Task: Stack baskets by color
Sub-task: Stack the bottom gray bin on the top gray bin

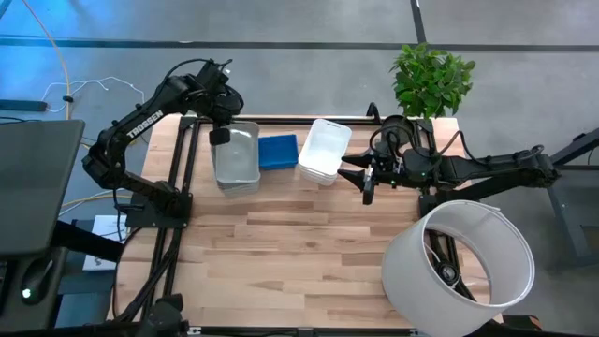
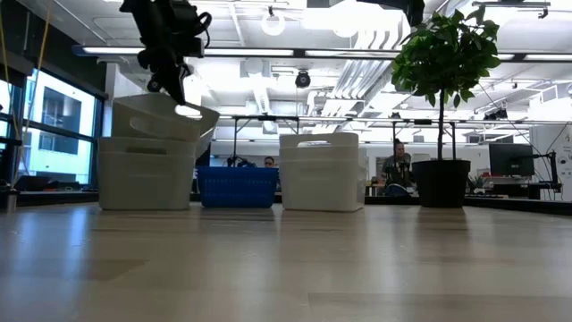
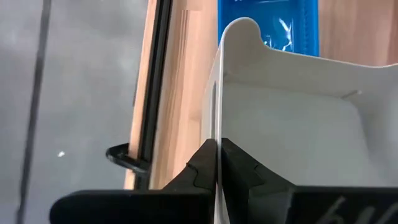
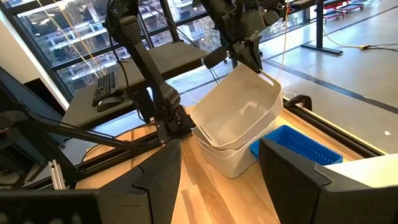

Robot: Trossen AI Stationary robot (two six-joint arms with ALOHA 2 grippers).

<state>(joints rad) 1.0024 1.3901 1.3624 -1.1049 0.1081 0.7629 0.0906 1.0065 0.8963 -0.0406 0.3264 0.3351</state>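
Grey floor surrounds the pale wooden counter (image 1: pixel 281 243) in the high view. At its far edge sit a grey basket stack (image 1: pixel 237 159), a blue basket (image 1: pixel 277 151) and a white basket stack (image 1: pixel 323 150), left to right. The left gripper (image 1: pixel 220 134) pinches the far rim of the top grey basket. The right gripper (image 1: pixel 367 176) hovers just right of the white stack, fingers spread and holding nothing. A large white cylinder (image 1: pixel 459 267) at the near right hides part of the right arm's base; a plant (image 1: pixel 432 80) stands at the far right corner.

Level with the counter, the low view shows what the overhead cannot: the top grey basket (image 2: pixel 161 116) tilted, not seated in the one beneath. Behind lies an open office with ceiling lights and a seated person (image 2: pixel 396 165).

Up close, the left wrist view shows the fingertips (image 3: pixel 202 165) clamped on the thin rim (image 3: pixel 217 106).

From the right wrist view, windows and a side desk show beyond the tilted basket (image 4: pixel 239 112).
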